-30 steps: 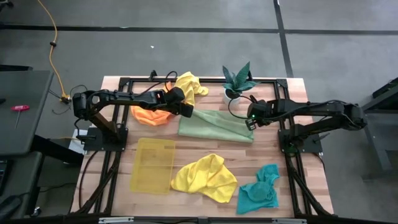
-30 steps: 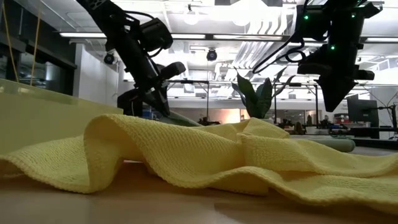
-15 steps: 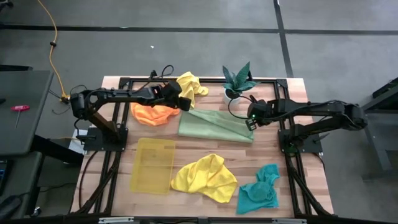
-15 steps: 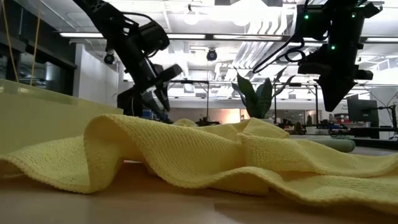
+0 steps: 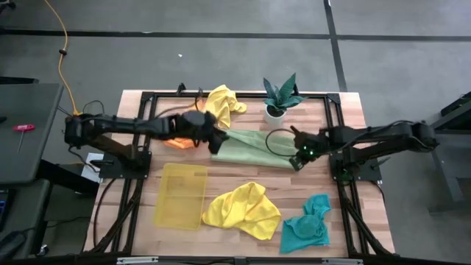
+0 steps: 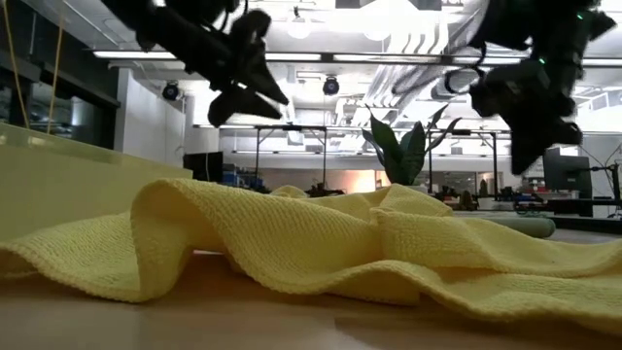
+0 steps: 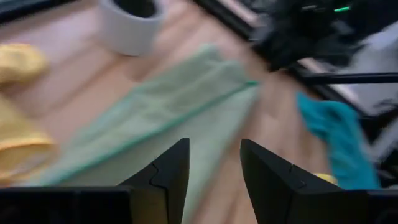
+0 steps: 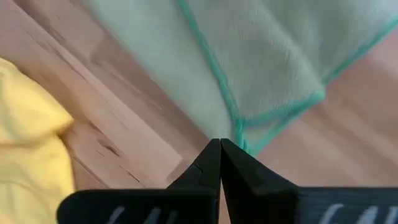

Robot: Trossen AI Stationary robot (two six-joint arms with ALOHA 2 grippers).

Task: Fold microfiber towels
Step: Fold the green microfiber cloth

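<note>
Left gripper (image 5: pixel 215 137), fingers apart and holding nothing, now over green towel's (image 5: pixel 254 148) left end, shifted from orange towel (image 5: pixel 179 138) side. Right gripper (image 5: pixel 298 157), fingers pressed together, at green towel's right corner. Both arms reach inward from bench (image 5: pixel 346 221) sides. Green towel at mid-bench; plant (image 5: pixel 280 94) behind it, tray (image 5: pixel 181 193) and yellow towel (image 5: pixel 241 210) toward front.

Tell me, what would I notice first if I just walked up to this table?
Probably the green towel spread out in the middle of the wooden table, with a dark robot arm reaching to each end. The left gripper is at one end with its fingers apart, and the right gripper is at the other with its fingers together. Bright cloths lie around it: a crumpled yellow towel and a teal towel along the front.
</note>
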